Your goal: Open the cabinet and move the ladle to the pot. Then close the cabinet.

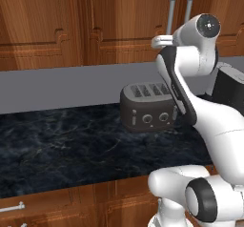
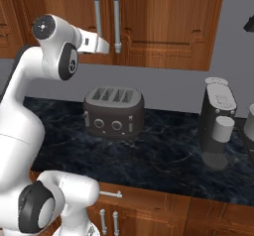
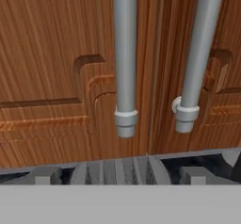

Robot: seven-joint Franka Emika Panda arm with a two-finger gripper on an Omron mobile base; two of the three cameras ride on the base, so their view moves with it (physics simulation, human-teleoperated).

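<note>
Below, toaster (image 2: 114, 112) on dark counter (image 2: 163, 155), coffee machine (image 2: 217, 128) right, gripper (image 3: 120, 173) spread before shut cabinet (image 2: 163, 22).

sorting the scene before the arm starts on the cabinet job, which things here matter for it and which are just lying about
For the job:
- cabinet, both doors shut
- its two bar handles, right in front of the hand
- gripper, open, holding nothing

Just lying about:
- toaster on the counter
- coffee machine
- low cabinets
</note>
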